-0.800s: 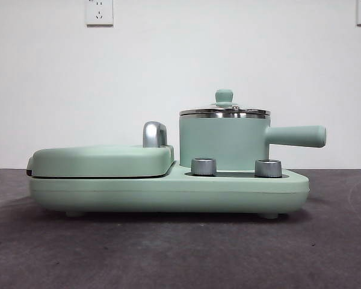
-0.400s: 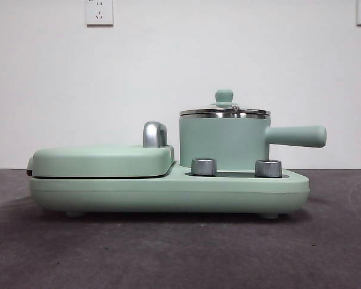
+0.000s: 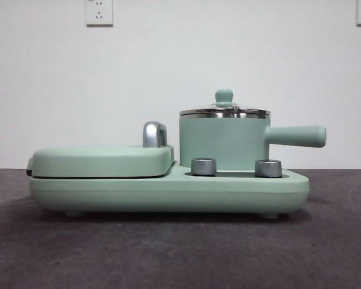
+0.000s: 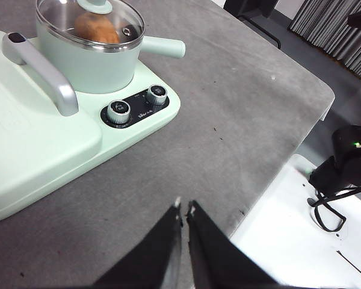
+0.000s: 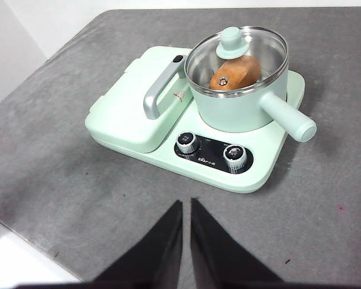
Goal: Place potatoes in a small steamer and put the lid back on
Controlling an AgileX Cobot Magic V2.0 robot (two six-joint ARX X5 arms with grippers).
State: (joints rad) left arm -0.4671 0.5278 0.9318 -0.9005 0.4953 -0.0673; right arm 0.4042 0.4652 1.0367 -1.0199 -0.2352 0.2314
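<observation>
The small steamer (image 3: 224,143) (image 4: 87,60) (image 5: 240,102), a mint green pot with a long side handle, stands on the right of the green cooker base. The glass lid (image 3: 224,110) (image 4: 90,21) (image 5: 236,51) with its green knob sits on the pot's rim. Through the glass an orange-brown potato (image 5: 236,73) (image 4: 96,29) lies inside the pot. My left gripper (image 4: 184,211) is shut, above bare table near the cooker's front corner. Held back from the cooker's knob side, my right gripper (image 5: 186,205) is shut too. Neither gripper holds anything, and neither shows in the front view.
The flat green griddle cover (image 3: 102,160) (image 5: 138,102) with a chrome handle (image 3: 154,133) (image 5: 159,90) lies shut left of the pot. Two steel knobs (image 3: 204,166) (image 3: 268,168) face front. The table edge (image 4: 277,174) and a white surface with cables lie near my left gripper.
</observation>
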